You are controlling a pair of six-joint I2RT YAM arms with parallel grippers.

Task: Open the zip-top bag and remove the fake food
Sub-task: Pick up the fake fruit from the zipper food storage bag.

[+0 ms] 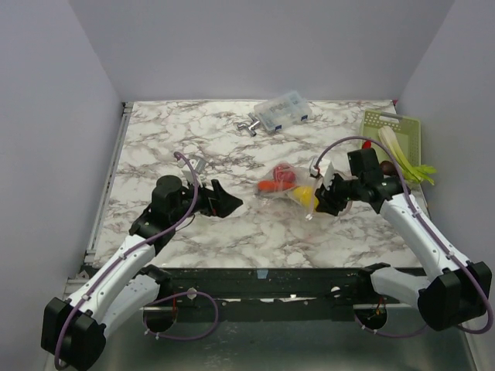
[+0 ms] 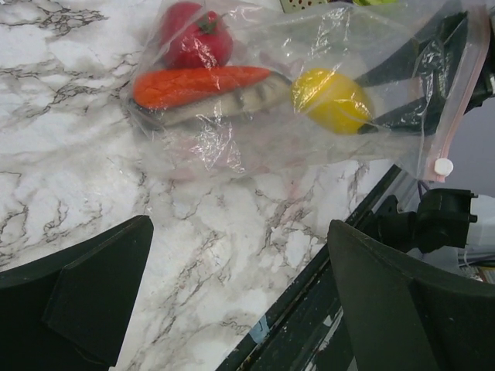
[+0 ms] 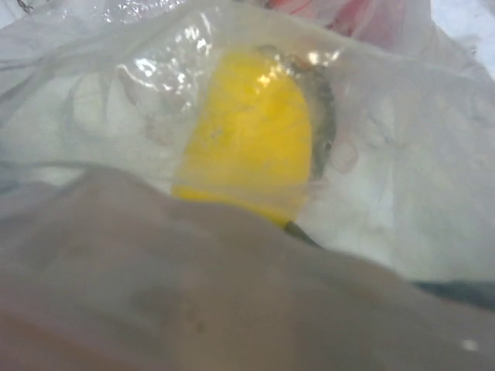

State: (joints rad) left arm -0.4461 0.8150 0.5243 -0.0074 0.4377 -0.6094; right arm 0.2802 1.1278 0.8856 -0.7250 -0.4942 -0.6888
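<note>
While the clear, crinkly plastic zip-top bag (image 1: 288,184) with pink zipper strip lies mid-table, yellow toy lemon (image 2: 331,99), orange carrot (image 2: 203,83) and red pepper (image 2: 195,37) sit inside: removal unfinished. Right gripper (image 1: 325,197): at zipper end, under film, closed on something. Left gripper (image 2: 240,228): fingers wide apart, empty, near bag.
</note>
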